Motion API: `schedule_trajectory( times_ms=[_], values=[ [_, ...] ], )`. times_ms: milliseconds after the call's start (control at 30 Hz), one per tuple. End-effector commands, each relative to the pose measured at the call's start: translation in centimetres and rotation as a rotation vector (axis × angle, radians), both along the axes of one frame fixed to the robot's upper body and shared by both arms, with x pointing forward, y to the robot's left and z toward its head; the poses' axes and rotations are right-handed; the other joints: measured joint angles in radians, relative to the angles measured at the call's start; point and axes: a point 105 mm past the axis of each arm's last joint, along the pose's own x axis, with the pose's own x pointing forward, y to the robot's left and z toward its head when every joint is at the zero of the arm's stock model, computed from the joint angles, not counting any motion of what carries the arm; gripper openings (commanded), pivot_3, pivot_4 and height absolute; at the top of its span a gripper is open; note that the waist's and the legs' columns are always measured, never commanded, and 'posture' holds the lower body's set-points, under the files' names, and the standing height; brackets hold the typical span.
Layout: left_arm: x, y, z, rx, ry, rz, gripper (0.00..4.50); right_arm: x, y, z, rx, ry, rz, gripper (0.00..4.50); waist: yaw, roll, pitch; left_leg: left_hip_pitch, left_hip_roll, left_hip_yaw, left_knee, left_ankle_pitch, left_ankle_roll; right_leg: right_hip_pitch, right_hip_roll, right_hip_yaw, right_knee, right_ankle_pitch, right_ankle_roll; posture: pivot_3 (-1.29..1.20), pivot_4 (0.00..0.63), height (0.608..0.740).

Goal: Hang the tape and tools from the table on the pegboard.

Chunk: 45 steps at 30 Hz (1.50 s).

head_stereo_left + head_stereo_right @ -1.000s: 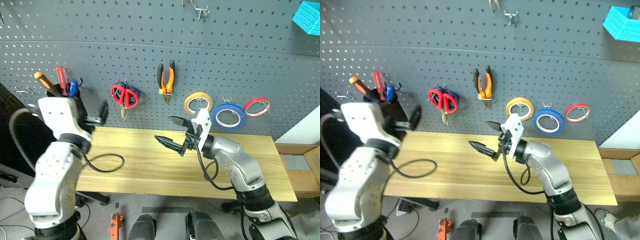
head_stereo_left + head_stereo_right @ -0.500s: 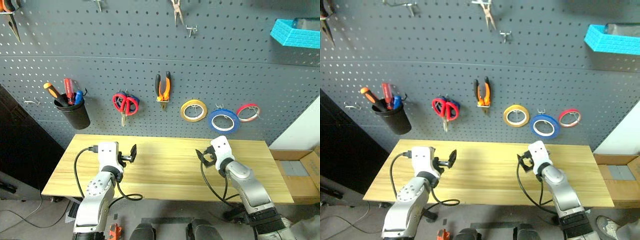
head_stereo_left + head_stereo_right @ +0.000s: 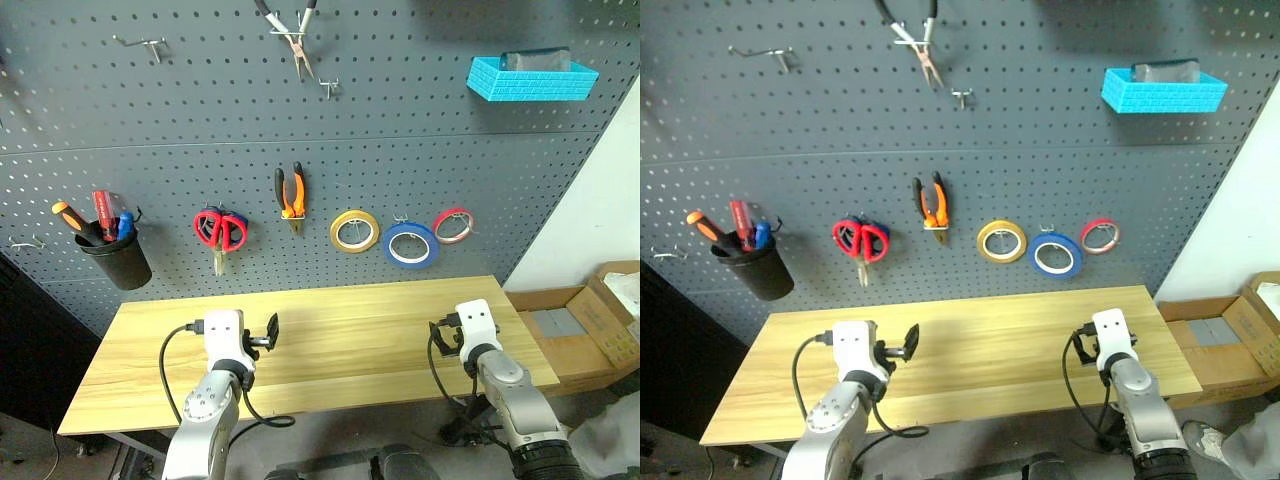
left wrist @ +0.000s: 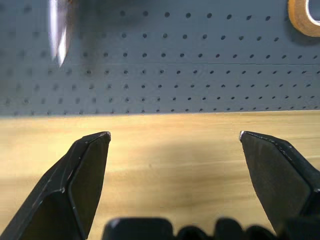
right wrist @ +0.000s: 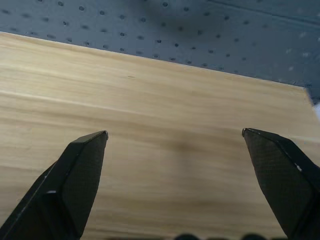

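Observation:
The blue tape [image 3: 408, 244] hangs on the dark grey pegboard [image 3: 180, 120], between a yellow roll [image 3: 355, 231] and a red roll [image 3: 453, 225]. On the board to its left hang the orange-and-black pliers [image 3: 291, 194] and the red-handled scissors [image 3: 220, 230]. The orange-handled screwdriver [image 3: 67, 216] stands in a black cup [image 3: 115, 263]. My left gripper [image 4: 174, 135] is open and empty, low over the table [image 3: 350, 320] near its left front. Near the table's right front, my right gripper [image 5: 175, 132] is also open and empty.
A turquoise bin [image 3: 530, 76] is mounted high on the board at the right. Slim white-handled pliers [image 3: 293, 30] hang near the top. Bare hooks [image 3: 140, 44] sit at the upper left. Cardboard boxes [image 3: 590, 320] stand beyond the table's right end.
Both arms have dropped from near the board to just above the table, and the right one has swung out to the right. The camera has shifted and shows more of the board. Both grippers remain open.

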Motion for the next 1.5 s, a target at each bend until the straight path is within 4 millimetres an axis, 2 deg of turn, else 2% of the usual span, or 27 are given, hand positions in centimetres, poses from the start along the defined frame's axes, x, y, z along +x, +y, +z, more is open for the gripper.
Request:
schedule_trajectory(
  times_ms=[33, 133, 267, 400, 633, 867, 1000, 1500],
  values=[
    [-1.2, 0.2, 0.6, -0.03, 0.019, 0.07, 4.44, 0.7, 1.8, 2.2, 0.031, -0.074, 0.073, 4.5, 0.0, 0.001, -0.001, 0.0, 0.0, 0.0, 0.0, 0.0, 0.0, 0.001, 0.0, 0.0, 0.0, 0.0, 0.001, -0.1, 0.005, 0.74],
    [-3.1, 1.0, -0.5, -0.046, 0.095, 0.164, 4.44, 0.6, 2.7, 2.1, 0.039, -0.076, 0.111, 4.5, 0.001, 0.001, -0.002, 0.003, 0.0, 0.0, 0.0, 0.0, 0.0, 0.003, 0.0, 0.0, 0.0, -0.001, 0.001, -0.09, 0.002, 0.74],
    [-4.1, 0.7, -0.7, -0.052, 0.121, 0.156, 4.44, 0.5, 2.7, 1.7, 0.049, -0.047, 0.118, 4.5, 0.008, -0.001, 0.0, 0.013, 0.0, -0.002, -0.001, -0.002, 0.002, 0.014, 0.0, -0.002, -0.001, -0.008, -0.005, -0.07, 0.012, 0.74],
    [-3.9, 0.2, -1.2, -0.048, 0.127, 0.127, 4.44, 0.3, 2.6, 1.7, 0.049, -0.042, 0.113, 4.5, 0.015, 0.0, 0.002, 0.013, 0.0, -0.002, -0.001, -0.002, 0.002, 0.015, 0.0, -0.003, -0.001, -0.008, -0.005, -0.08, 0.027, 0.74],
    [-3.8, 0.7, -2.4, 0.002, 0.15, 0.07, 4.44, -0.4, 2.7, 1.4, 0.069, -0.03, 0.1, 4.5, 0.013, 0.001, 0.01, 0.013, 0.0, -0.002, -0.002, -0.002, 0.003, 0.014, 0.0, -0.003, -0.002, -0.009, -0.005, -0.09, 0.049, 0.74],
    [-3.7, 1.8, -2.0, 0.023, 0.124, 0.13, 4.44, -0.8, 2.9, 1.3, 0.081, -0.023, 0.095, 4.5, 0.013, 0.001, 0.025, 0.012, 0.0, -0.003, -0.003, -0.003, 0.004, 0.014, 0.0, -0.003, -0.004, -0.009, -0.004, -0.09, 0.05, 0.74],
    [-3.5, 1.7, -1.2, 0.024, 0.108, 0.145, 4.44, -0.8, 3.0, 1.2, 0.087, -0.02, 0.096, 4.5, 0.015, 0.002, 0.026, 0.012, 0.0, -0.004, -0.003, -0.004, 0.005, 0.014, 0.0, -0.004, -0.008, -0.009, -0.004, -0.08, 0.046, 0.74],
    [-3.2, 1.4, -0.7, 0.006, 0.109, 0.177, 4.44, -0.4, 2.9, 1.3, 0.082, -0.021, 0.099, 4.5, 0.015, 0.002, 0.026, 0.011, 0.0, -0.004, -0.003, -0.006, 0.007, 0.014, -0.001, -0.004, -0.011, -0.009, -0.002, -0.07, 0.041, 0.74]
  ],
)
